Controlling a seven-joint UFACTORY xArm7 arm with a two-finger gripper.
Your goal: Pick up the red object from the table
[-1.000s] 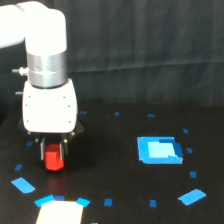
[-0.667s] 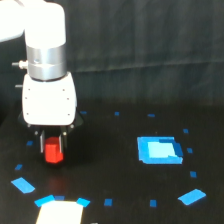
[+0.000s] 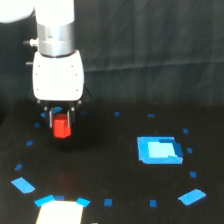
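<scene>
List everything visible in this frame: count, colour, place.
red object: 1, red-orange, between the gripper's fingers, off the table, exterior view's left
table: 1, black, fills the lower frame
large blue patch: 1, bright blue, exterior view's right of centre
blue diamond patches: 2, bright blue, lower left and lower right
small blue tape marks: about a dozen, blue, scattered over the table
white block: 1, white with blue at its corners, bottom edge
backdrop: 1, dark fabric, behind the table
gripper: 1, white body, shut on the red object
</scene>
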